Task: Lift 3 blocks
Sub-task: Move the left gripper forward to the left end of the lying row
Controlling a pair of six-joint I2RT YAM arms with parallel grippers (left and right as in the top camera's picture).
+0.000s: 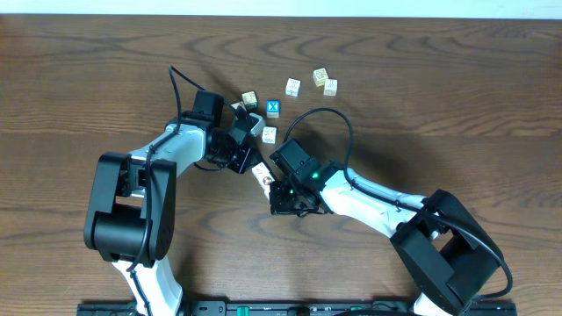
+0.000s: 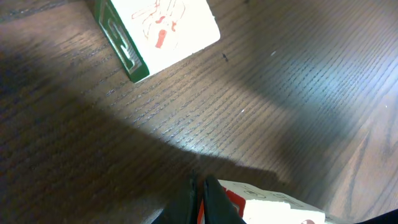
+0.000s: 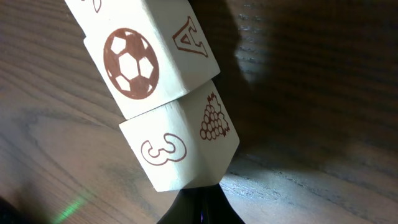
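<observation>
As left gripper (image 2: 200,200) and right gripper (image 3: 200,211) sit closed, blocks (image 1: 262,175) between.

Left arm (image 1: 171,145): extended toward 2 o'clock. Left gripper (image 2: 200,196): held closed, fingers pressed together, pointed downward. Right arm (image 1: 369,200): extended toward 10 o'clock. Right gripper (image 3: 200,210): held closed, fingers pressed together.

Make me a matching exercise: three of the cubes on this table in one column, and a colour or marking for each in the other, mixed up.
Column one:
1. X cube
2. soccer-ball cube
3. red-sketch cube

Column two:
a. green side face
b. blue top face
c. letter A on the adjoining face

Pairs: 1-b, 2-c, 3-a
</observation>
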